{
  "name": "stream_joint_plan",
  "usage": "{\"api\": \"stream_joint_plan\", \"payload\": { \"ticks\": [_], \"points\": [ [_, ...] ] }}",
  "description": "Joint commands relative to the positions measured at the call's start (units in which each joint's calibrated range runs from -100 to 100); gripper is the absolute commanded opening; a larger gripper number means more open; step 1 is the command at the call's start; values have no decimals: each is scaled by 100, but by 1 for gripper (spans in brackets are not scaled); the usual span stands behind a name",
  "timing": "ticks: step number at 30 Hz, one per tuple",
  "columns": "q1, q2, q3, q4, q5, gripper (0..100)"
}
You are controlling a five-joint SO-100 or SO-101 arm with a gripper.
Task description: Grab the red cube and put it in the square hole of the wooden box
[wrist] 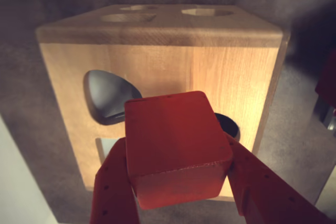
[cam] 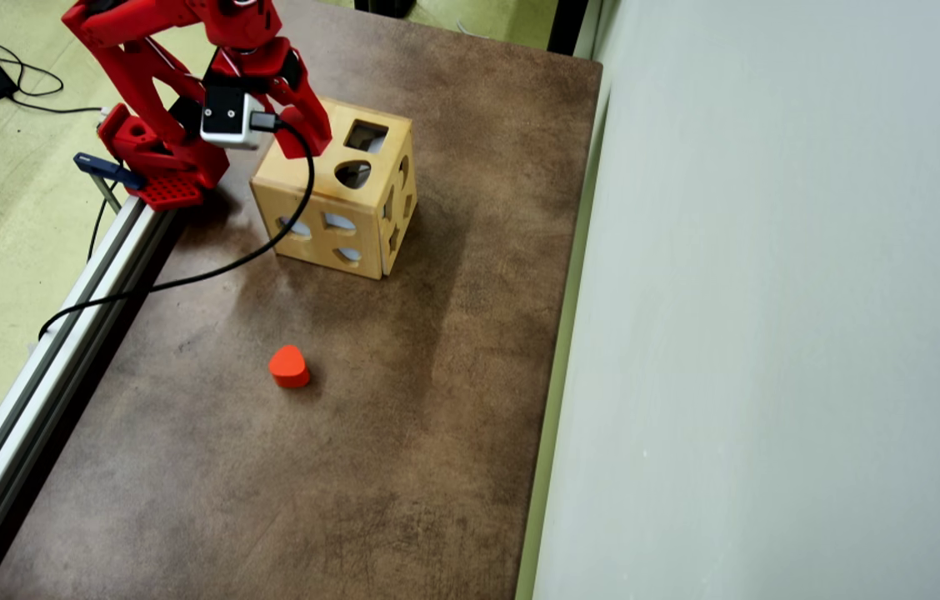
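Note:
In the wrist view my gripper [wrist: 178,153] is shut on the red cube [wrist: 176,145], a deep-red block with flat faces, held just above the top face of the wooden box [wrist: 231,77]. The square hole [wrist: 106,148] shows as a pale cut-out left of the cube, partly hidden behind my left finger [wrist: 113,187]. A dark teardrop cut-out lies above it and a round one peeks out right of the cube. In the overhead view the gripper [cam: 312,140] hangs over the box [cam: 285,179], left of the square hole [cam: 366,135]. The cube is hidden there.
An orange-red heart-shaped block [cam: 288,367] lies on the brown table, well in front of the box. An aluminium rail [cam: 45,367] runs along the table's left edge by the arm's base [cam: 162,162]. A pale wall [cam: 770,333] borders the right side.

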Motion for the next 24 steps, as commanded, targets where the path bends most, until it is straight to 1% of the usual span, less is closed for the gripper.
{"api": "stream_joint_plan", "payload": {
  "ticks": [1,9,17,24],
  "points": [
    [-114,17,-233,-7,-78,2],
    [-122,247,-287,-15,-88,2],
    [-144,1283,-1584,-15,-98,2],
    [-835,1452,-1780,-15,-586,2]
  ]
}}
